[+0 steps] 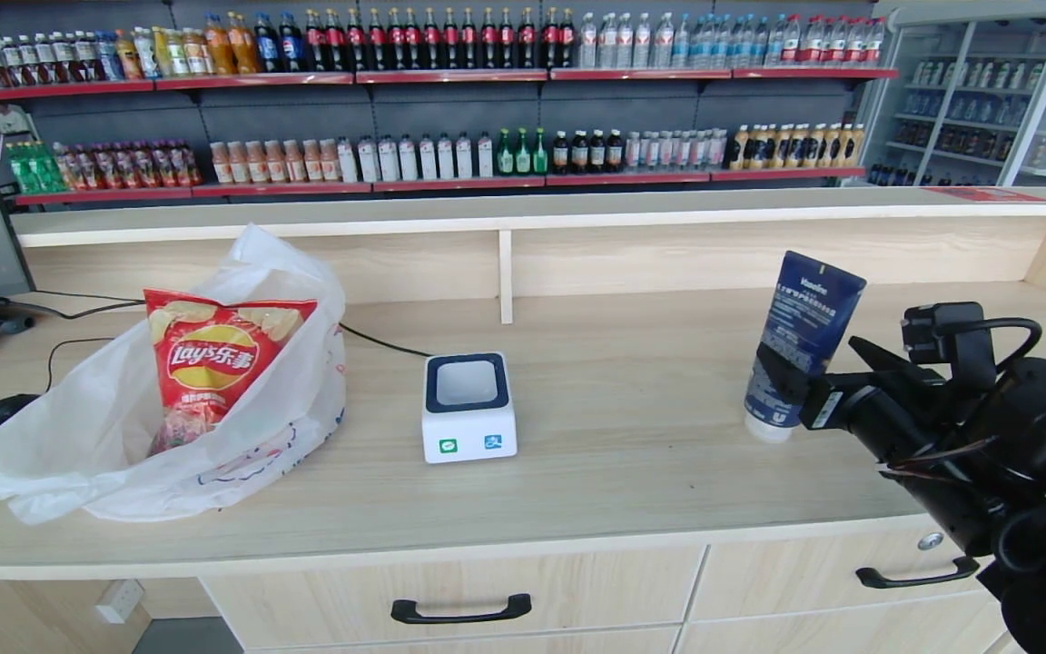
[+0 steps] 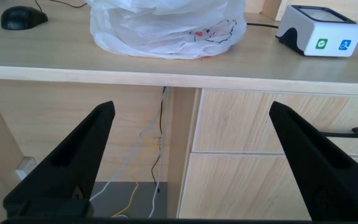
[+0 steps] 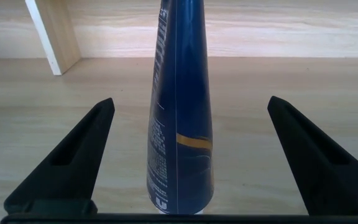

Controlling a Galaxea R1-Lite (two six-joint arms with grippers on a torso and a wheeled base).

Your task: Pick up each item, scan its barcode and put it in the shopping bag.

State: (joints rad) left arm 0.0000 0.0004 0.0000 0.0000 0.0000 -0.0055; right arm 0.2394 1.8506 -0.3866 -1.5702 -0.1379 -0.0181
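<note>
Glossy dark-blue tapered tube (image 1: 803, 336) is standing cap-down near the wood-grain counter's (image 1: 632, 454) right end, right gripper's (image 3: 191, 104) fingers sitting wide apart around it. Left gripper (image 2: 191, 111) is hanging below the front edge, fingers apart.

A light wooden counter (image 1: 650, 454) with a raised back ledge (image 1: 668, 211) and a thin upright divider (image 1: 505, 277) has drawers (image 1: 577, 581) with black handles (image 1: 461, 610) below its front edge. Behind it, red-edged shelves (image 1: 450, 76) on a dark wall (image 1: 450, 113) hold rows of bottled drinks (image 1: 450, 41), and glass-doored fridges (image 1: 968, 100) stand beyond the counter's far right corner.
</note>
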